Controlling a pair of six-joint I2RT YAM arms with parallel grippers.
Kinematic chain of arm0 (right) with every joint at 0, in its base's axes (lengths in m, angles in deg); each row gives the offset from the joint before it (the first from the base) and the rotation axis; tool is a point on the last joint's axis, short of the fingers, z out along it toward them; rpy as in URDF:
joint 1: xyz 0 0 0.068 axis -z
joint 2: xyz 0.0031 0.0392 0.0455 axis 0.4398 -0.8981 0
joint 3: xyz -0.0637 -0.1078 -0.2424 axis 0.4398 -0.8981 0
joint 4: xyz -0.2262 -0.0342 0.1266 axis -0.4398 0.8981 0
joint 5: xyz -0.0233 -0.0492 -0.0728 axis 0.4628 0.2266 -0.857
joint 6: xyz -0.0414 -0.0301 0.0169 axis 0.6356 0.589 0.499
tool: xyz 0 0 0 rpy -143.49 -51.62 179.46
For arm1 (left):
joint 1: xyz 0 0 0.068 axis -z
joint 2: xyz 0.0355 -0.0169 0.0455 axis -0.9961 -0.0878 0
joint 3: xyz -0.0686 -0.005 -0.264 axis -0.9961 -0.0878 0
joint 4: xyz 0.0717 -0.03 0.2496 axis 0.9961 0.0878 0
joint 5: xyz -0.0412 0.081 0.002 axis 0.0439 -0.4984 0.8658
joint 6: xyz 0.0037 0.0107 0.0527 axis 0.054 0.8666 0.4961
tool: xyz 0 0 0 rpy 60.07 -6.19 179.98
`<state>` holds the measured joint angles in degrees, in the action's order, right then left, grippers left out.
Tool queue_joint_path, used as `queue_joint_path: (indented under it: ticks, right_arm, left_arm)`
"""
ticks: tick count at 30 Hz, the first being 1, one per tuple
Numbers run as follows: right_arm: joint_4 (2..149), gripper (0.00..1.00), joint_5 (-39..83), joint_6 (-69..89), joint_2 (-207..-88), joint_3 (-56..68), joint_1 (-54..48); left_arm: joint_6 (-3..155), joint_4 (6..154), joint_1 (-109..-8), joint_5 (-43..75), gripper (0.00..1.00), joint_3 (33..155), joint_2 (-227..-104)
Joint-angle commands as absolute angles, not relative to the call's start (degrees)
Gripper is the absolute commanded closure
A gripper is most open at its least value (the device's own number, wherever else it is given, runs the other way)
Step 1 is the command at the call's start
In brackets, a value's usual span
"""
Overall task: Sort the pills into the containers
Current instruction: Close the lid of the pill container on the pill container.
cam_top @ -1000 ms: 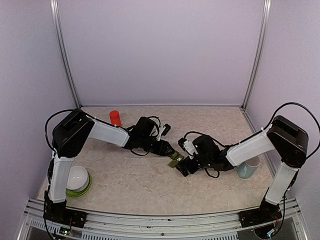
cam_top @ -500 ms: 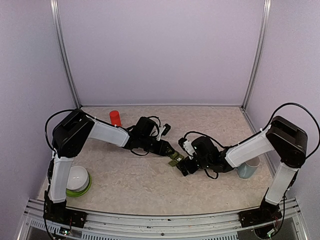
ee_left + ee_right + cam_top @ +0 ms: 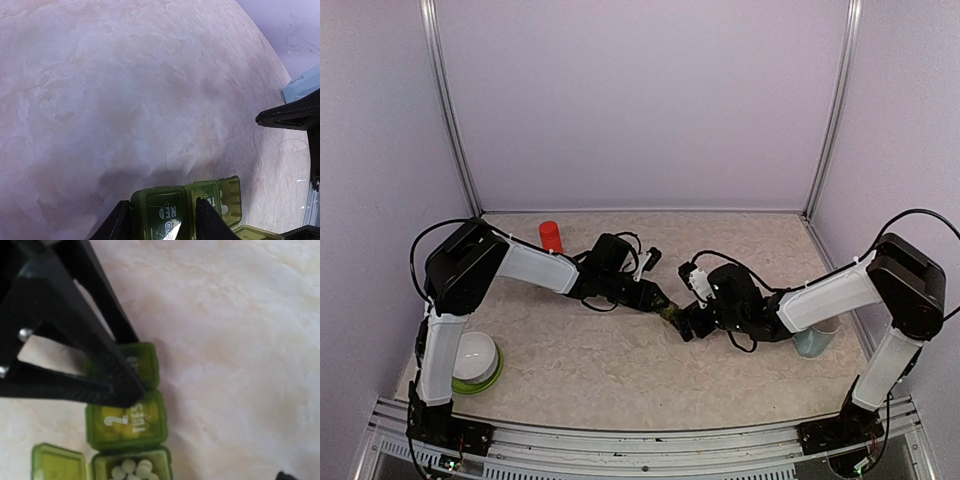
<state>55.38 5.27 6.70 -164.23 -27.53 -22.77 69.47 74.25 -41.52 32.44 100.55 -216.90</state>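
Observation:
The containers are a small green strip of three joined compartments on the table's middle. My left gripper is shut on its end compartment, the lid marked WED between the fingers. In the right wrist view the TUES lid is closed, and the near compartment stands open with several white pills inside. My right gripper is wide open right beside the strip. One of my left gripper's fingers reaches over the far compartment, its tip at the TUES lid's edge.
An orange-red bottle stands at the back left. A white bowl on a green plate sits front left. A pale blue mug is behind the right forearm. An open lid sticks out beside the pills.
My right gripper has risen a little, close beside the strip, now covering part of it from above. The left gripper has stayed put, still holding the strip.

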Motion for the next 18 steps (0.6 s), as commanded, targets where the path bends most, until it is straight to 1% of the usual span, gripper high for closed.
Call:
queue_joint_path:
  ticks: [1, 7, 15, 18]
  right_arm:
    - [56.2, 0.0, 3.4, 5.5, -163.2, -26.6, -23.3]
    - [60.6, 0.0, 2.1, 4.0, -165.4, -22.8, -23.1]
    - [64.7, 0.04, 14.5, 0.4, -166.3, -19.5, -19.5]
    - [66.2, 0.06, 16.3, -0.3, -167.1, -18.6, -18.1]
  left_arm:
    - [70.8, 78.4, -40.8, 31.3, 0.59, 98.6, -219.5]
    - [71.1, 78.3, -40.8, 31.2, 0.59, 98.3, -219.2]
    - [71.4, 78.0, -40.8, 30.9, 0.59, 97.4, -218.5]
    - [71.5, 77.9, -40.8, 31.0, 0.59, 97.4, -218.2]
